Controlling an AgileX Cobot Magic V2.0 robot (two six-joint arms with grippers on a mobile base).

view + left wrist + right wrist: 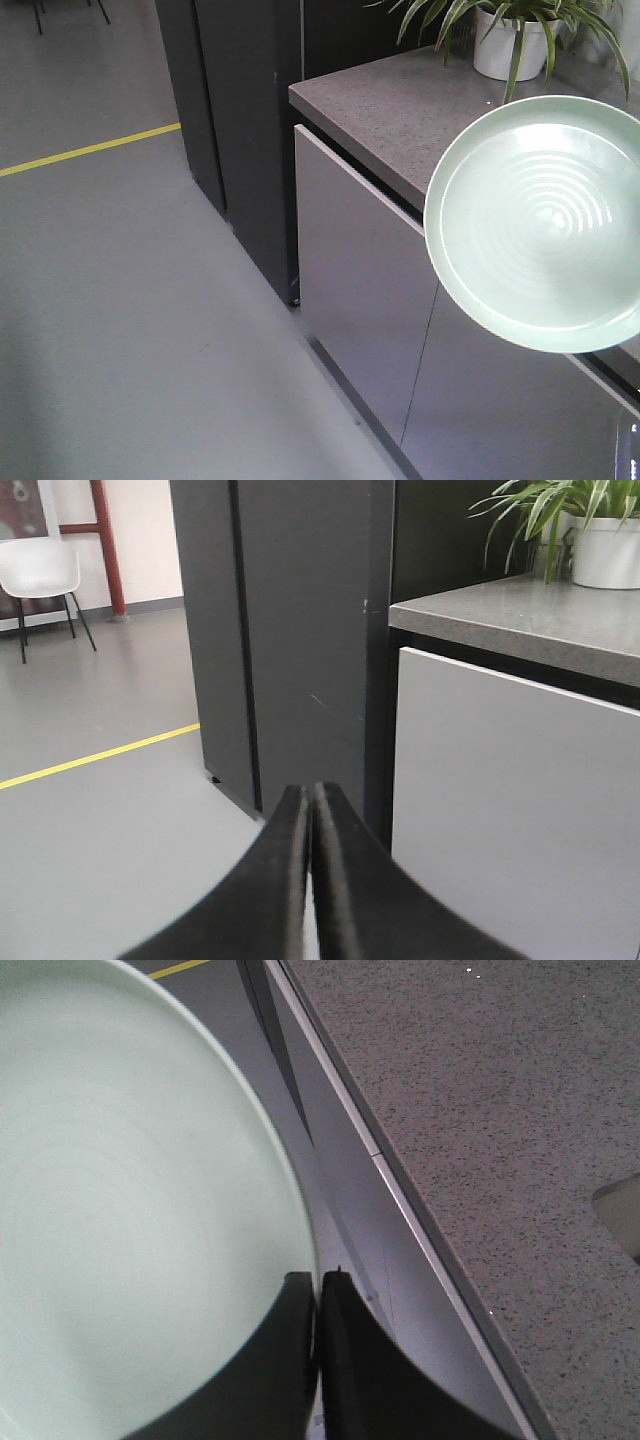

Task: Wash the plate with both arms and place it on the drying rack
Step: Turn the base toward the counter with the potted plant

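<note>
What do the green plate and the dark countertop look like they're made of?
The plate looks like glazed ceramic, possibly melamine: smooth pale mint surface, soft sheen, moulded concentric rings. The countertop looks like stone or stone-look composite, matte: dark grey-brown, finely speckled with light flecks.

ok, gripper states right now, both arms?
Left gripper: closed, holding nothing.
Right gripper: closed on the rim of the plate.
</note>
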